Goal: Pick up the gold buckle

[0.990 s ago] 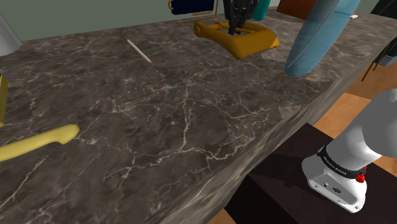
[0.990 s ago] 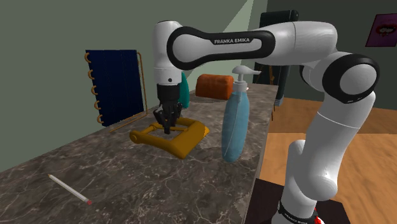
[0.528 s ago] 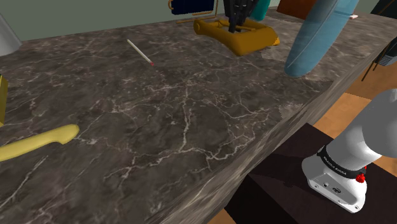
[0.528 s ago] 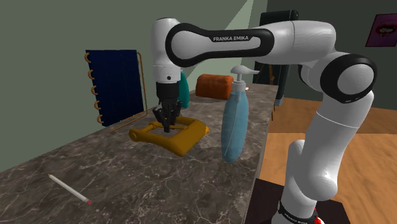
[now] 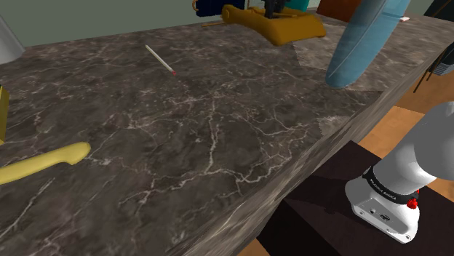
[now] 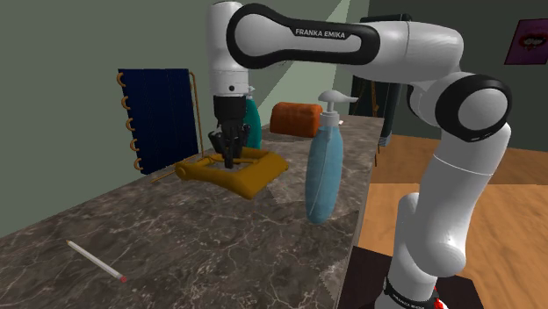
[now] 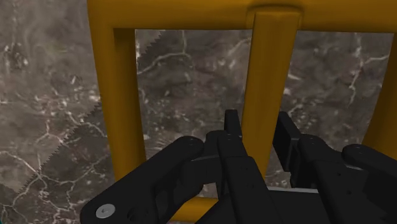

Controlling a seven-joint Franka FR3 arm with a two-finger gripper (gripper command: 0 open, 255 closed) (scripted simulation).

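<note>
The black gripper [image 6: 231,161] hangs straight down from the white arm, over the far end of the dark marble counter [image 5: 218,131]. Its two fingers [image 7: 232,127] are clamped on the middle bar of the gold buckle [image 6: 255,176], one on each side of it. The buckle is a chunky rectangular frame. It hangs roughly level in that grip, clear of the stone, and its shadow falls on the marble underneath. Just beside it, toward the counter's front edge, a blue pump bottle [image 6: 323,171] stands upright. Behind the buckle a dark blue notebook [image 6: 158,118] with gold rings stands against the wall, and an orange-brown cushion-like thing [image 6: 296,118] sits farther back. Well away down the counter lie a thin white pencil [image 5: 158,58] and a yellow handle [image 5: 44,161].
</note>
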